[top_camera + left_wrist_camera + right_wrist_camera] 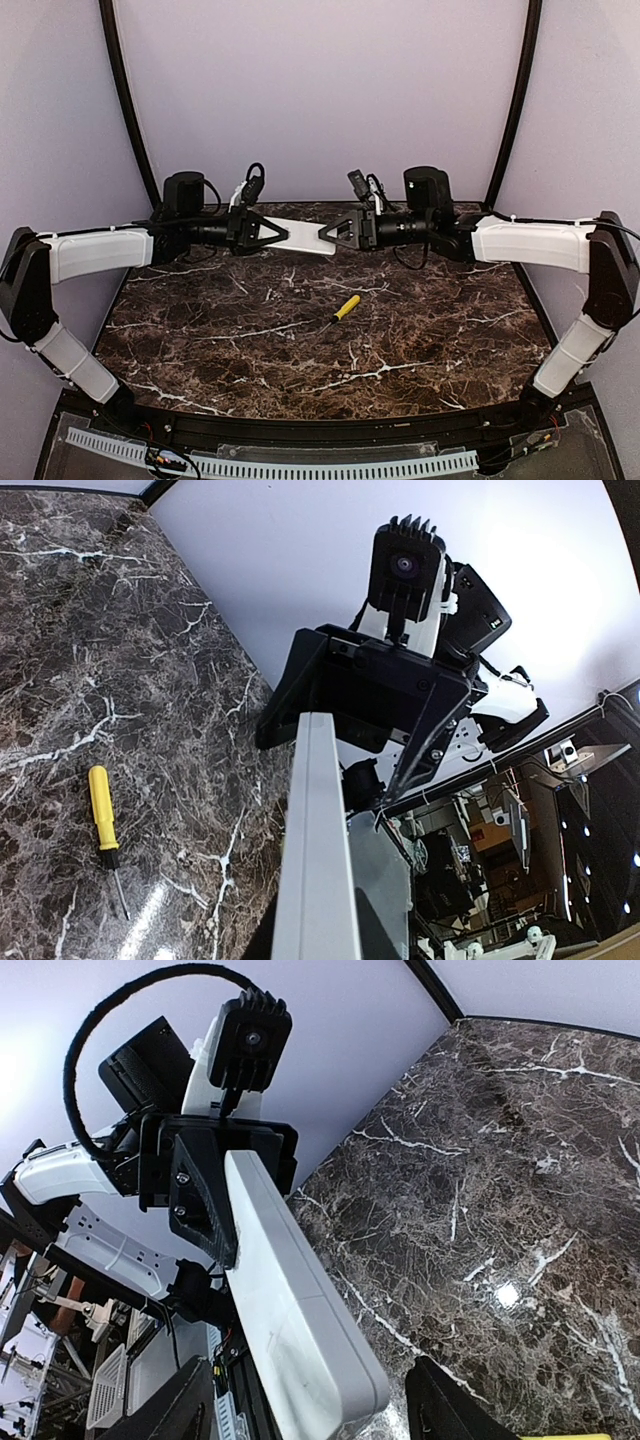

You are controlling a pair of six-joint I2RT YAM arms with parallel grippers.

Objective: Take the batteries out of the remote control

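The white remote control [305, 241] hangs in the air over the far part of the table, plain back showing, stretched between my two grippers. My left gripper [284, 236] is shut on its left end; in the left wrist view the remote [320, 830] runs up from between the fingers [315, 942]. My right gripper [327, 237] stands at the right end, and in the right wrist view the remote [290, 1300] lies between its spread fingers [310, 1415] with gaps on both sides. The batteries are hidden.
A yellow-handled screwdriver [346, 307] lies on the dark marble table [240, 350] near the middle, also seen in the left wrist view [103, 820]. Purple walls close in the back and sides.
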